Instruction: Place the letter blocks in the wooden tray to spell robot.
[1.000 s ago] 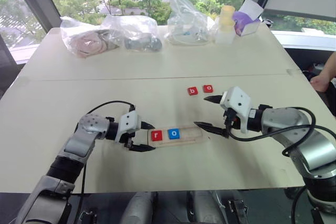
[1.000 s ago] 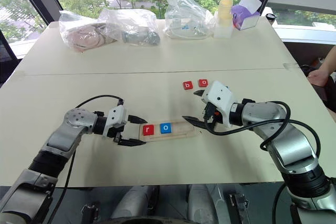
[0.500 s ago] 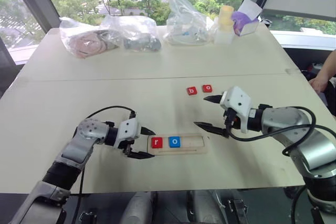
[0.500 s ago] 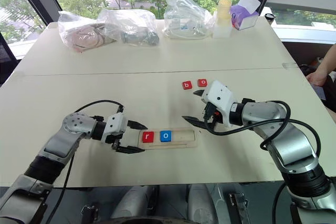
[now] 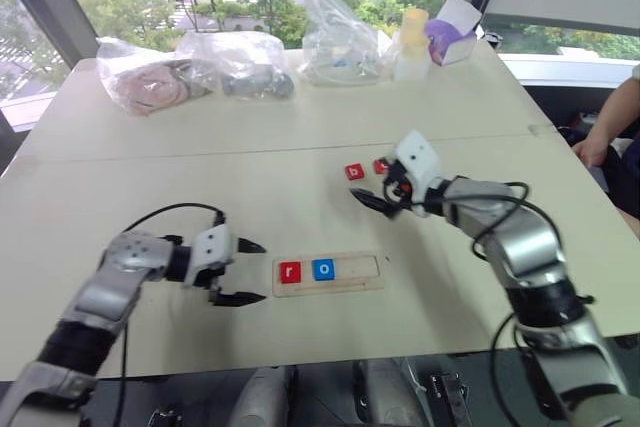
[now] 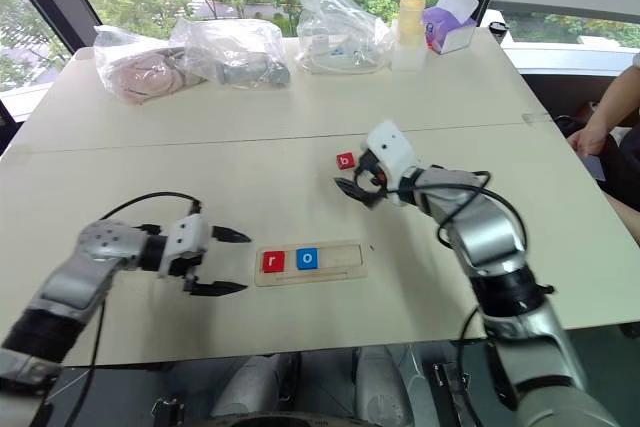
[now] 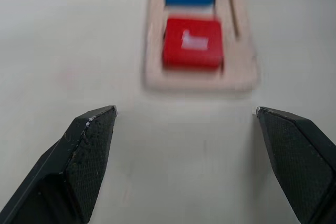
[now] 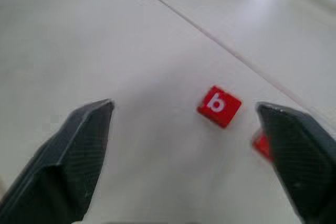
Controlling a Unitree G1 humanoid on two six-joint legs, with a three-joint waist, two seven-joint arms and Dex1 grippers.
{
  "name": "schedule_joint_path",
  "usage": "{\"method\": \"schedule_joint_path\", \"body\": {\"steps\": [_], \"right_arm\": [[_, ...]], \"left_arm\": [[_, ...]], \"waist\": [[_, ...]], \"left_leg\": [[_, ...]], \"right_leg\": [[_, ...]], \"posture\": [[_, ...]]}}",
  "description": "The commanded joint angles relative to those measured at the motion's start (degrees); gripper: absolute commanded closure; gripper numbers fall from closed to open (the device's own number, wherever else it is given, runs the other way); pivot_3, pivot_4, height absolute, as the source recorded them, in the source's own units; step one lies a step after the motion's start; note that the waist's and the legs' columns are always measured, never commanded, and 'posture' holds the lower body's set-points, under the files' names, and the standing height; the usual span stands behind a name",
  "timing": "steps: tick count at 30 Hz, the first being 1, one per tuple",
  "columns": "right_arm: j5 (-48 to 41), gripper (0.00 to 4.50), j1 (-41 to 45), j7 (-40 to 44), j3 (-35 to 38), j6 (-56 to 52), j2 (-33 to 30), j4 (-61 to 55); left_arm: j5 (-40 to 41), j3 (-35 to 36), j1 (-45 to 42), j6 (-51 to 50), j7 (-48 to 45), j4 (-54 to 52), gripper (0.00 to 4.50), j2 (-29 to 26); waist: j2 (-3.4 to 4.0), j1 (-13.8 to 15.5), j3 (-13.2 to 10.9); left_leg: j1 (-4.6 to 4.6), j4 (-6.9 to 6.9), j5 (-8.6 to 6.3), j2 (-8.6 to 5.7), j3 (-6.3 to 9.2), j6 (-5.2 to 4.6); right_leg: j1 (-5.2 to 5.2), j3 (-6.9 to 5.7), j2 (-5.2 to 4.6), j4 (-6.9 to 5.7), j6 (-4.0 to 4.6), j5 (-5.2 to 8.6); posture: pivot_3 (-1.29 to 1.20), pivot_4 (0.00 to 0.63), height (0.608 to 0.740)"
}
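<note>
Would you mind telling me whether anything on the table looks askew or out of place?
Nothing stands out. The red r and blue o lie straight in the wooden tray; the red b lies flat on the table.

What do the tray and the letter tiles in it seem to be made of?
The tray looks like pale unfinished wood: light tan, matte, with a thin raised rim. The red r tile and the blue o tile look like painted wood or plastic, with solid smooth colour and white printed letters; which one cannot be told.
</note>
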State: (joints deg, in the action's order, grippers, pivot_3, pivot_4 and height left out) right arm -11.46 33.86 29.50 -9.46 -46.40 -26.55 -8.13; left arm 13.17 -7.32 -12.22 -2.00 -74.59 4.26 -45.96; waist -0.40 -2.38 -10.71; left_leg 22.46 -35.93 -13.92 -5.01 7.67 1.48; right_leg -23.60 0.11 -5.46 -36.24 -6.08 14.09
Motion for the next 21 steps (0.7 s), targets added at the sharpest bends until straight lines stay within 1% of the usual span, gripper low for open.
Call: {"method": "schedule_joint_path", "body": {"steps": [1,5,11,13,18,21], "right_arm": [[3.18,0.00,4.15,-6.70,0.20,-1.55,4.75,4.89],[5.00,0.00,7.33,-11.16,0.53,-1.43,10.18,10.83],[7.21,0.00,11.22,-17.17,1.58,-1.98,15.77,19.17],[7.36,0.00,11.90,-18.64,2.55,-2.78,16.80,20.61],[8.32,0.00,12.19,-19.59,2.40,-2.43,17.08,22.36],[7.87,0.00,12.28,-19.14,2.97,-3.00,17.67,23.21]], "left_arm": [[1.51,4.09,2.86,-1.82,1.37,-0.42,0.03,-1.95],[6.59,8.14,4.45,-6.50,3.77,-4.81,0.03,-0.97],[9.73,9.54,5.44,-12.90,7.91,-12.00,0.03,0.64],[9.99,9.59,5.81,-13.95,8.39,-13.58,0.03,0.49],[14.27,10.96,4.89,-19.06,10.28,-18.95,0.03,1.09],[15.54,11.14,4.50,-20.64,11.25,-21.09,0.03,1.17]], "waist": [[0.02,-0.04,-0.01],[0.04,0.20,-0.03],[0.04,0.36,-0.03],[0.04,0.23,-0.03],[0.04,0.15,-0.03],[0.04,0.04,-0.03]], "left_leg": [[0.00,0.03,0.01,-0.02,0.00,0.01],[0.06,0.03,0.01,-0.06,-0.02,0.02],[0.08,0.02,0.01,-0.11,-0.02,0.02],[0.08,0.04,0.02,-0.11,-0.02,0.03],[0.08,0.06,0.03,-0.11,-0.03,0.06],[0.08,0.06,0.03,-0.10,-0.03,0.06]], "right_leg": [[-0.03,0.01,0.00,-0.01,0.00,0.00],[-0.07,0.02,-0.01,0.01,-0.02,-0.01],[-0.08,0.02,0.03,0.01,-0.03,-0.02],[-0.09,0.03,0.05,0.00,-0.03,-0.02],[-0.11,0.04,0.07,-0.01,-0.02,-0.02],[-0.11,0.05,0.08,-0.01,-0.02,-0.02]], "posture": [[0.00,0.150,0.740],[0.00,0.150,0.740],[0.00,0.150,0.740],[0.00,0.150,0.740],[0.00,0.150,0.740],[0.00,0.150,0.740]]}}
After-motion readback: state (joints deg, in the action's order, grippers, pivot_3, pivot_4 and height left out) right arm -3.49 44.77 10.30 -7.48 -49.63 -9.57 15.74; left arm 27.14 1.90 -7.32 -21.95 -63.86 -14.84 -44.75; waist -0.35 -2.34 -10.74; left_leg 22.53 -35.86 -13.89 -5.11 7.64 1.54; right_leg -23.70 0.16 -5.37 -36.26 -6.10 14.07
